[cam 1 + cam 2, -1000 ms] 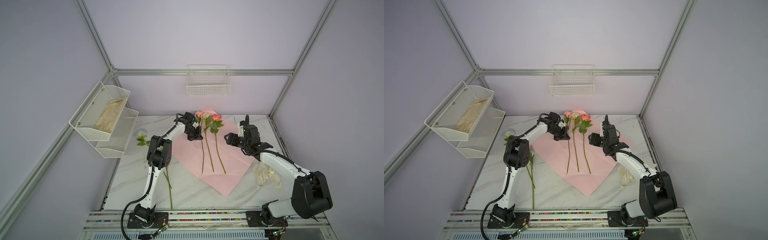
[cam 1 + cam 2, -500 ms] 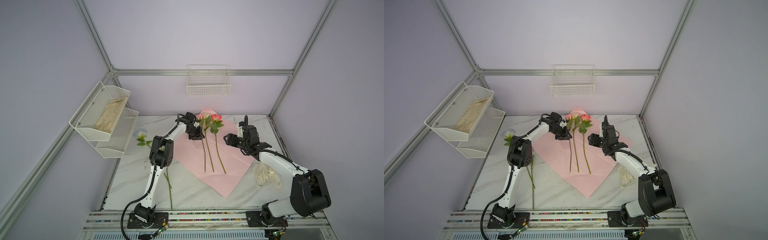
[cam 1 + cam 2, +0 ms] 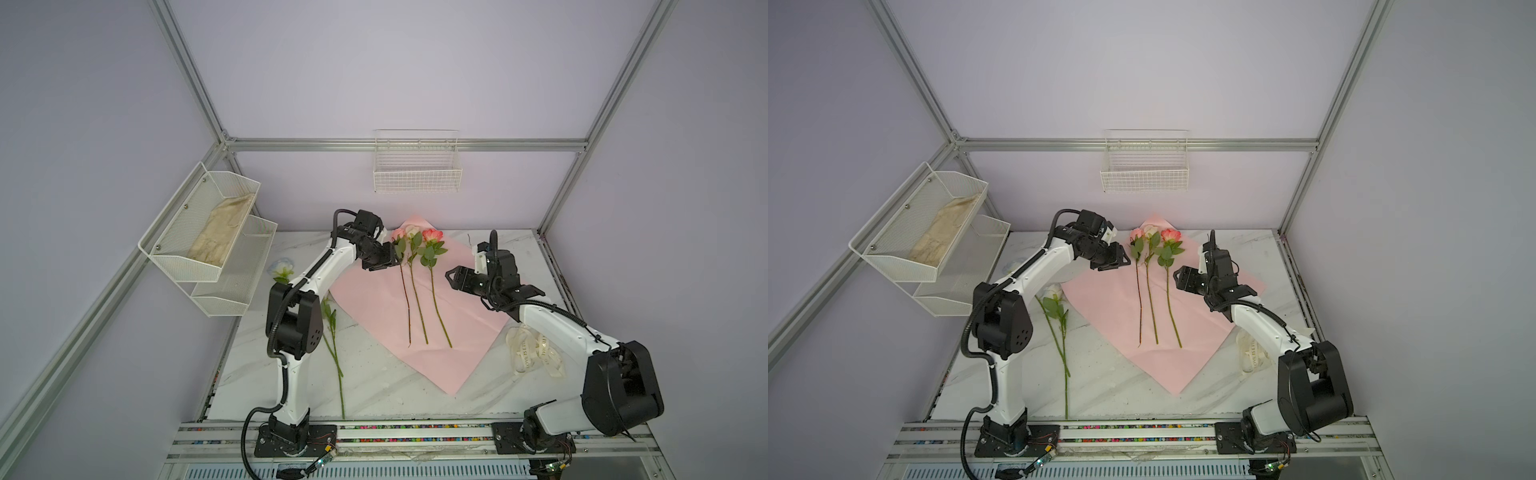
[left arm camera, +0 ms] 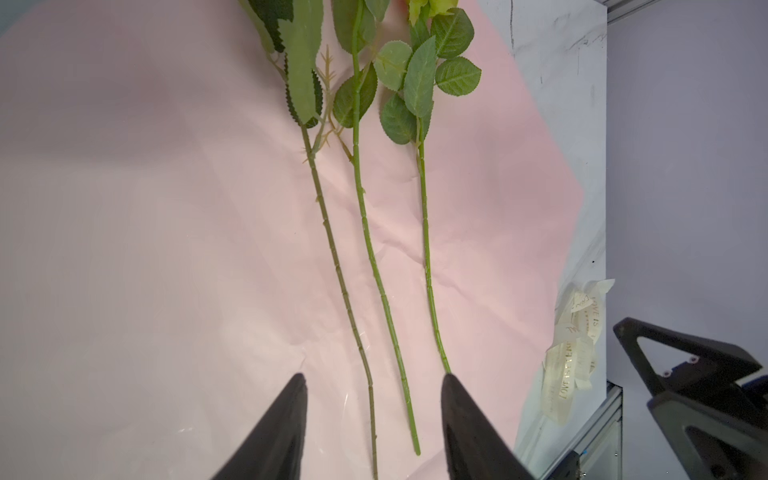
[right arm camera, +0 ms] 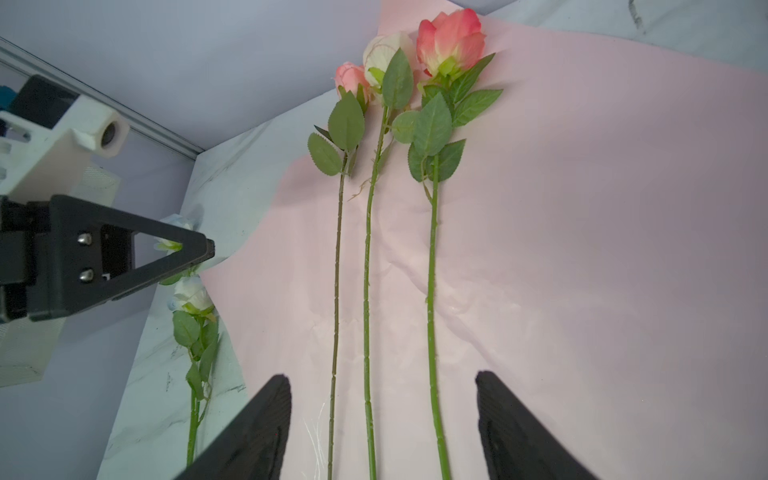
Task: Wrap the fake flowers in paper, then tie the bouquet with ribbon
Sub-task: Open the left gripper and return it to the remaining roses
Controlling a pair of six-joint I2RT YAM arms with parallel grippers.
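Three roses of the bouquet of fake flowers (image 3: 417, 291) lie side by side on the pink wrap paper (image 3: 457, 353), heads toward the back wall, stems nearly parallel. The left end effector (image 3: 394, 258) hangs just beside the leftmost bloom, jaws partway apart and empty. The right end effector (image 3: 451, 276) hovers over the paper's right side, jaws wide, nothing held. Two pale roses (image 3: 1054, 306) wait on the table (image 3: 374, 382) beside the left arm, off the paper, so this looks like the gathering stage, with tying a good way off. To do it well, the left arm should lift clear without snagging a leaf and take a pale rose on bare stem below the leaves. Lay it beside the others, heads level. The ribbon (image 3: 532, 353) sits by the right arm.
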